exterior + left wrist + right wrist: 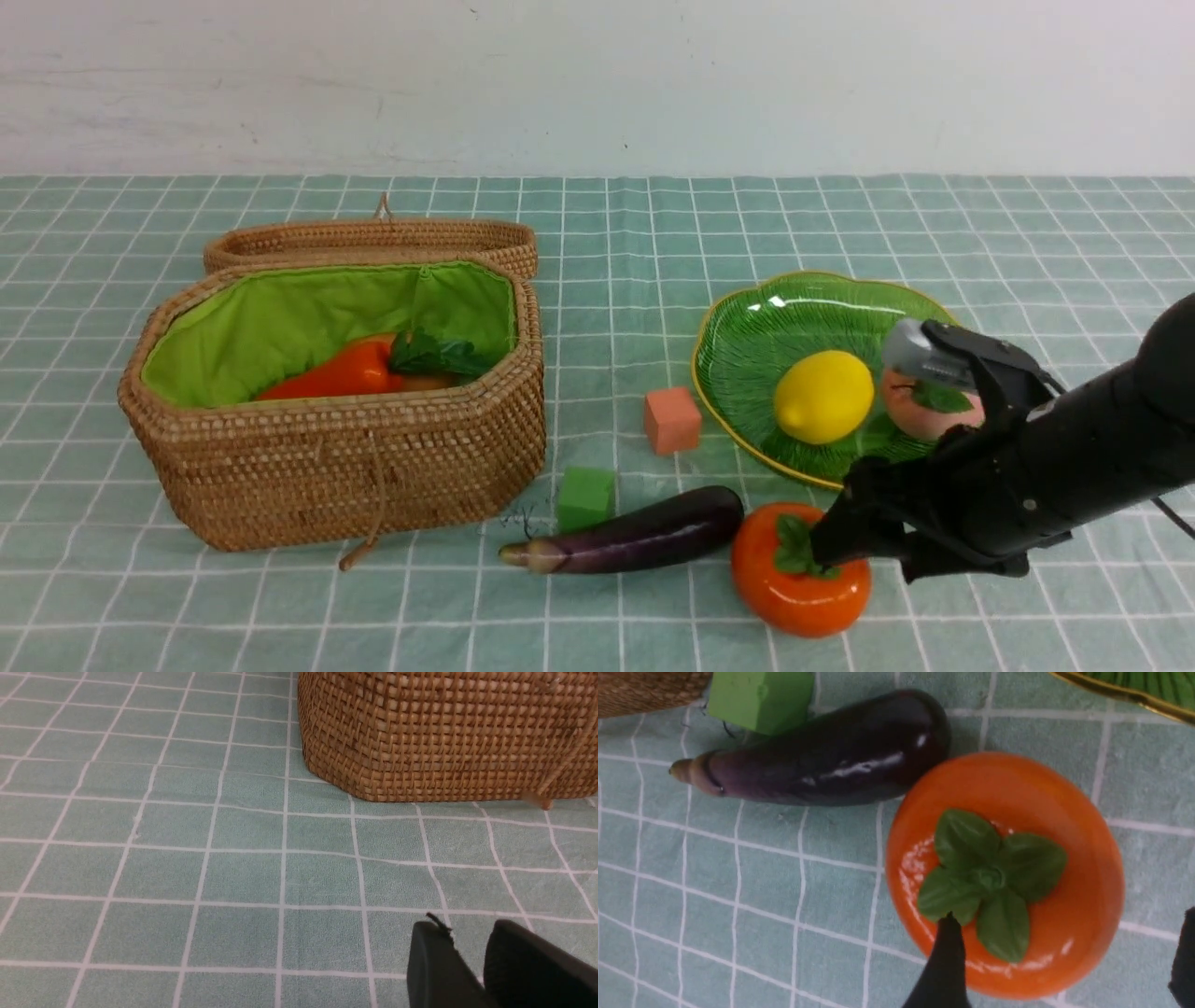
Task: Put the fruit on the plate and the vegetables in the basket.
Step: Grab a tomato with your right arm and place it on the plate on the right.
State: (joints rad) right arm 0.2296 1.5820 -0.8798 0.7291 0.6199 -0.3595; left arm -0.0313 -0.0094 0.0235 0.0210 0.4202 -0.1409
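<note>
Persimmon [794, 583] sits on tabletop at plate's [747, 345] 6 o'clock, touching eggplant [635, 541]. Your right gripper [1064, 970] fingers apart, one over it, one off to its right. Looks glossy, slippery, rigid: grip across widest sides, below cap.

Soft, even overhead light fills all views, with white glare streaks on the eggplant [831, 756] and the persimmon [1004, 872] beside it, slightly blurred.

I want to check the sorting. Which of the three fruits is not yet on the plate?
The persimmon. It lies on the tablecloth beside the eggplant, while the lemon and the peach are on the green plate.
</note>
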